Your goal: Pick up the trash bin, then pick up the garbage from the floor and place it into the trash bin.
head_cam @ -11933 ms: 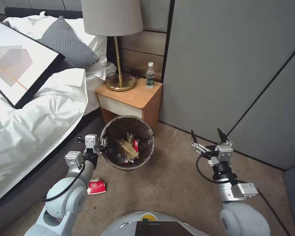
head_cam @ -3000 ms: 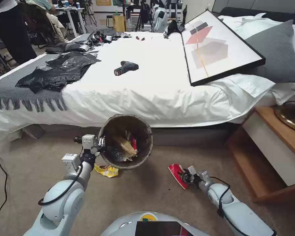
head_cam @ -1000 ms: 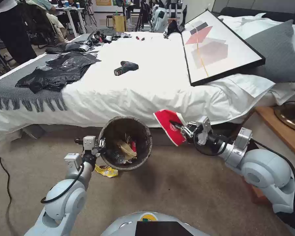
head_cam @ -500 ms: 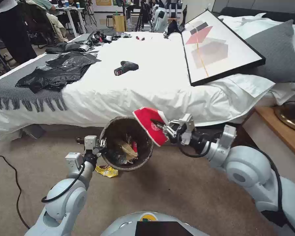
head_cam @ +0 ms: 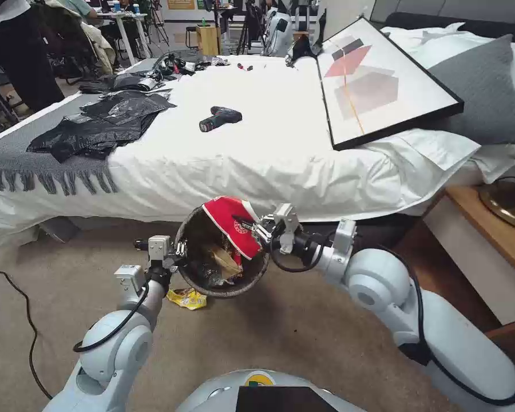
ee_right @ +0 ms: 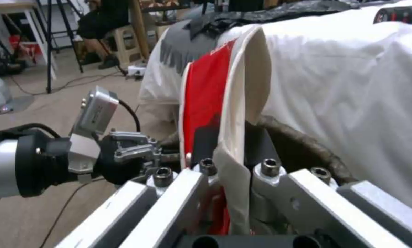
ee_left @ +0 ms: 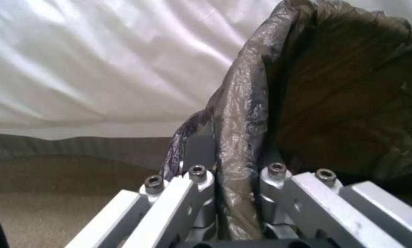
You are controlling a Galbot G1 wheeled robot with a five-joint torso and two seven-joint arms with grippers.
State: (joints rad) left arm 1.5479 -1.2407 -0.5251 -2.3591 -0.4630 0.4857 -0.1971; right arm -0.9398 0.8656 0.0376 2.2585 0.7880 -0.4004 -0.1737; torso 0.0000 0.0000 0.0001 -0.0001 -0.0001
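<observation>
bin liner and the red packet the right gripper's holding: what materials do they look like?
Bin liner: thin plastic film, dark and semi-glossy; it crinkles and folds over the trash bin rim where the left gripper pinches it.
Red packet: looks like coated paper or thin card, red outside, plain cream inside; it holds a stiff fold in the right gripper. Could be laminate.

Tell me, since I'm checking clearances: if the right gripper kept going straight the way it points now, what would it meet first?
Probably the left gripper, clamped on the far rim of the trash bin. The right gripper points across the bin's mouth holding the red packet; depth is unclear.
</observation>
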